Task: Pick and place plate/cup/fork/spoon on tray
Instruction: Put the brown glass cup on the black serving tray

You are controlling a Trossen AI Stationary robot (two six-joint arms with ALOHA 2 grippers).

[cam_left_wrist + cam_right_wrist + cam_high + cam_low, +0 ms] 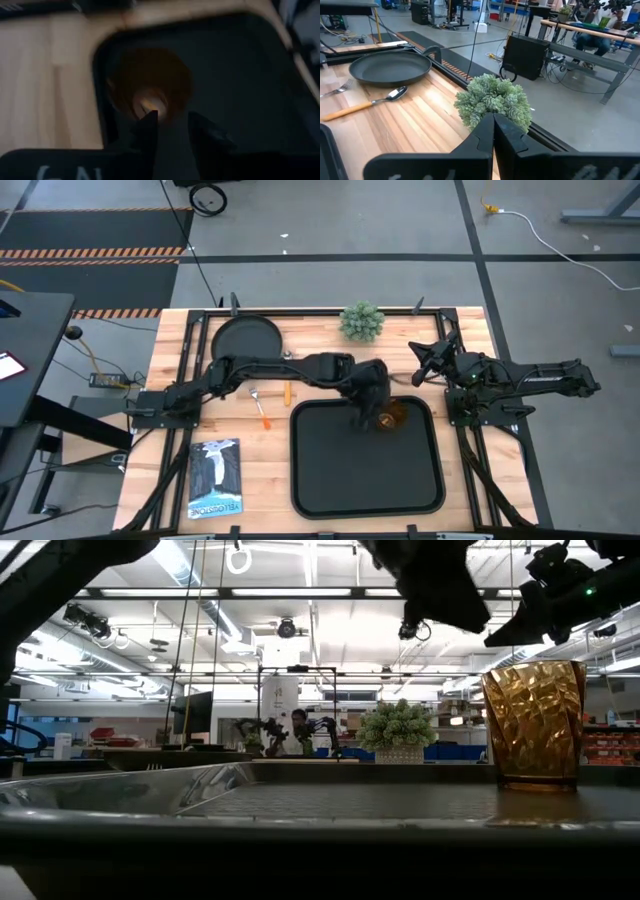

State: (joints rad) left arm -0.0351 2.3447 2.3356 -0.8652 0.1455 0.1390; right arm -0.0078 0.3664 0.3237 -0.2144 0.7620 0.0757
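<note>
The left claw hovers just above the cup, fingers parted and empty; the cup stands upright in the tray's far right corner. Cup step looks done. Next: plate, fork or spoon, all on the worktop. The right claw waits closed near the plant.

- Robotics lab / workshop hall, w/ grey concrete floor & hazard-striped mat.
- Overhead strip lights, cables, workbenches, shelving.
- Person seated at bench; other robot rigs behind.
</note>
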